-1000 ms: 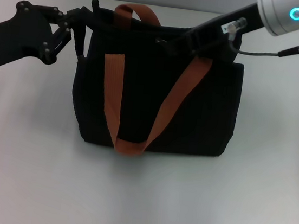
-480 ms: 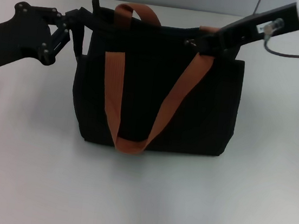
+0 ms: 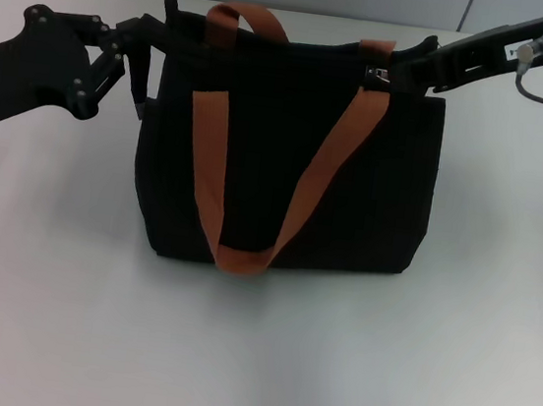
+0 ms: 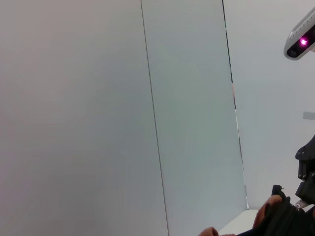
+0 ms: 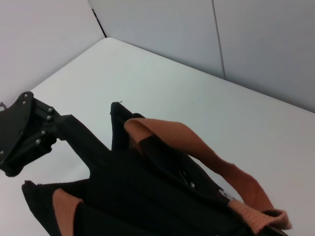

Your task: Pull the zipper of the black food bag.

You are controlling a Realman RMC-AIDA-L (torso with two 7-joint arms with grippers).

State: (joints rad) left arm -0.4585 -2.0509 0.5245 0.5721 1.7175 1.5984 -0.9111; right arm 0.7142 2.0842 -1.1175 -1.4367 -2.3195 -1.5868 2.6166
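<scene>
Black fabric makes up the boxy black food bag point(image 3: 286, 165), which stands upright toward the far edge of the white table point(image 3: 252, 359), one orange-brown webbing strap point(image 3: 304, 177) draped down the near face in a V, the other at the far side. From the head view, the left gripper point(image 3: 158, 36) reaches in level from the left edge and pinches the bag's top left corner. The right gripper point(image 3: 406, 73) stretches in from the far right corner, its black fingers closed on the zipper point(image 3: 377, 74), a small silver tab near the right end of the top edge.

Left wrist view: mostly pale wall panels; a bit of black cloth and orange strap shows.

Right wrist view: the bag's matte top with its zip track point(image 5: 167, 167), flat woven straps arching over it, and the left gripper's bolted black jaws clamped on the far corner
</scene>
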